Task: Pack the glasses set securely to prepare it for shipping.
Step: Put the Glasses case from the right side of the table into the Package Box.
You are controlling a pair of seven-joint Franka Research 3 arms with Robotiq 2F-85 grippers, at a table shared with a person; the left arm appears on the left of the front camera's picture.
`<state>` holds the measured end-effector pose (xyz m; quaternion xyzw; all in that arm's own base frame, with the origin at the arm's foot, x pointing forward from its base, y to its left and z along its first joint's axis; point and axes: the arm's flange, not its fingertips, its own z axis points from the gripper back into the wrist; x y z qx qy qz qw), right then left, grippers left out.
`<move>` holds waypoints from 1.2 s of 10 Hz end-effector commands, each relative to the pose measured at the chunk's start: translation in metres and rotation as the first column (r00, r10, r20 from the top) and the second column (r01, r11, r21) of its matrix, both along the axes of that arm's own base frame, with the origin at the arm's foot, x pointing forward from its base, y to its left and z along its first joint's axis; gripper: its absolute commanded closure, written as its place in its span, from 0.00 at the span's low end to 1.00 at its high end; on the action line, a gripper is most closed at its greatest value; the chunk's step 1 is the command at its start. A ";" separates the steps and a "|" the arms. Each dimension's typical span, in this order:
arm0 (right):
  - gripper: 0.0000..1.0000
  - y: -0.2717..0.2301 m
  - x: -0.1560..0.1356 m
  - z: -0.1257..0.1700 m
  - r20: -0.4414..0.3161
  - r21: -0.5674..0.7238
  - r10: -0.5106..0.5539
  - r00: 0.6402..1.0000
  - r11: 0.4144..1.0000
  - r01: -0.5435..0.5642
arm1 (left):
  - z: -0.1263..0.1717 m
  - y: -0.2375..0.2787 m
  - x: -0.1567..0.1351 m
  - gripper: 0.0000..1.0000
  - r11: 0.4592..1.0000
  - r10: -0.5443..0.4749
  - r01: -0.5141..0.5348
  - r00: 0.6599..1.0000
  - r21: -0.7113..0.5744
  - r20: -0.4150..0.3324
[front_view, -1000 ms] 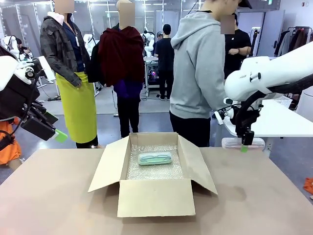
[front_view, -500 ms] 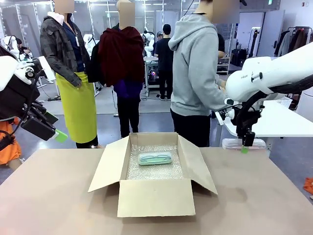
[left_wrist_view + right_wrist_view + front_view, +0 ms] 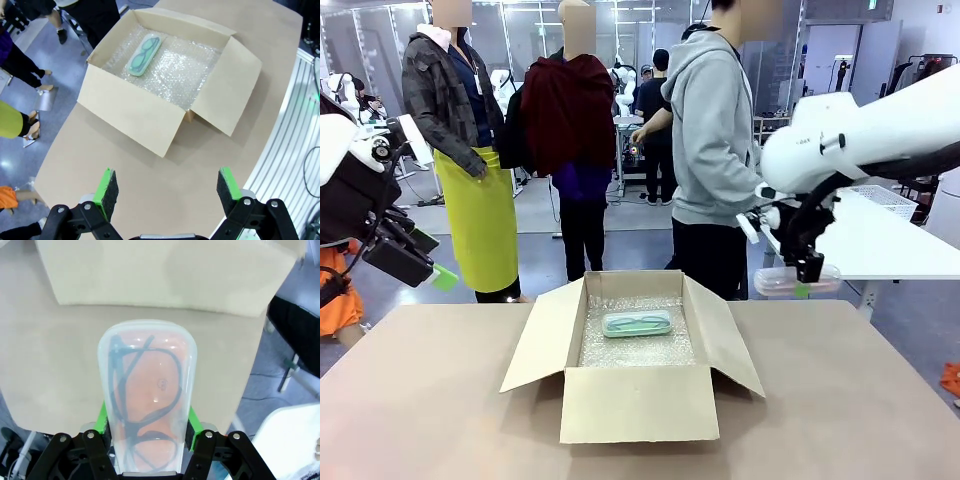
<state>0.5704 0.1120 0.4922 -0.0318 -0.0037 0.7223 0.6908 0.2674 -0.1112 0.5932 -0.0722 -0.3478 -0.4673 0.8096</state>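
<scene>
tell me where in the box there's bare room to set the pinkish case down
Best patch: the bare bubble wrap between the mint case and the near wall of the cardboard box. Narrower strips lie either side of that case. Crowded only along the far wall, where it lies. The right gripper holds the pinkish-red case.

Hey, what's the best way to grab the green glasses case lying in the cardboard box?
Probably from straight above, pinching the green case across its narrow width at mid-length. It lies flat on the bubble wrap, long side across the box, whose walls block a sideways approach. The open left gripper is free; the right gripper holds the pink case.
</scene>
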 end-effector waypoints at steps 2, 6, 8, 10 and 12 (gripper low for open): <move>0.36 0.079 -0.014 0.031 0.009 -0.025 0.083 0.997 0.996 -0.083 | 0.000 0.002 -0.001 0.00 1.000 -0.007 0.007 1.000 0.002 0.004; 0.36 0.201 -0.015 0.028 0.015 -0.008 0.148 0.989 0.989 -0.148 | 0.000 0.002 -0.001 0.00 1.000 -0.007 0.007 1.000 0.002 0.004; 0.36 0.245 -0.015 0.002 -0.005 -0.004 0.171 0.985 0.985 -0.171 | 0.000 0.002 -0.001 0.00 1.000 -0.007 0.007 1.000 0.002 0.004; 0.36 0.267 -0.019 -0.025 0.001 0.040 0.193 0.981 0.980 -0.193 | 0.000 0.002 -0.001 0.00 1.000 -0.007 0.007 1.000 0.002 0.004; 0.36 0.274 -0.019 -0.061 -0.062 0.040 0.217 0.974 0.976 -0.215 | 0.000 0.002 -0.001 0.00 1.000 -0.007 0.007 1.000 0.002 0.004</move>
